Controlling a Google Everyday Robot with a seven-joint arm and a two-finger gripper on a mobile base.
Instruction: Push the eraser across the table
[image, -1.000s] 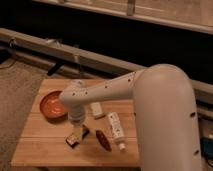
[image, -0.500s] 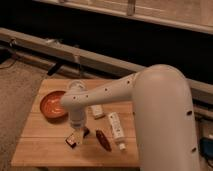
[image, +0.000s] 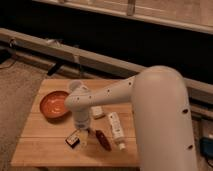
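Note:
The eraser (image: 73, 139), a small flat block with a pale top and dark sides, lies on the light wooden table (image: 45, 150) near its front, left of centre. My gripper (image: 82, 131) points down at the tabletop just right of and behind the eraser, very close to it. Whether they touch I cannot tell. The white arm reaches in from the right and hides the table's right side.
An orange bowl (image: 54, 104) sits at the table's left rear. A small white block (image: 98, 112) lies behind the gripper. A reddish-brown oblong piece (image: 103, 140) and a white tube (image: 116, 130) lie to the right of the gripper. Carpet lies to the table's left.
The wrist has shifted slightly to the right and down. The eraser stays where it was.

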